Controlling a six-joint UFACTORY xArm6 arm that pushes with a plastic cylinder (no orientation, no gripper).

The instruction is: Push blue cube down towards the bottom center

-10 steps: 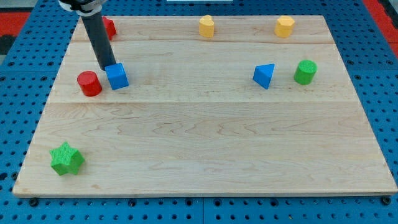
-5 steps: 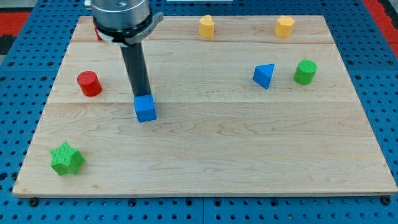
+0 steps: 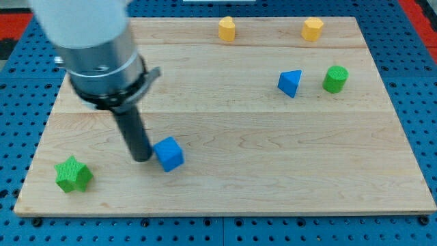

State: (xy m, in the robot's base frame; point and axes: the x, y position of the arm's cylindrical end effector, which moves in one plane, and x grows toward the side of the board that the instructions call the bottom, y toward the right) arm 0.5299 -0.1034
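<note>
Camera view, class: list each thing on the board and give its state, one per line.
blue cube: turned askew, low on the board, left of centre
my tip: at the cube's left side
green star: flat, bottom left
blue triangular block: right
green cylinder: upright
yellow blocks: top edge

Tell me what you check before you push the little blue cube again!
1. Tip against the block: my tip sits just at the view's left of the small blue cube, about touching. Ok.
2. Tip on the correct side: for a push toward the bottom center it should be above and to the left; it is only to the left. Not ok.
3. Path clear: bare wooden board lies between the cube and the bottom center. Ok.
4. Neighbours safe: the green star block sits far off at the view's left. Ok.
5. Red blocks: hidden behind the arm. Cannot tell.
</note>
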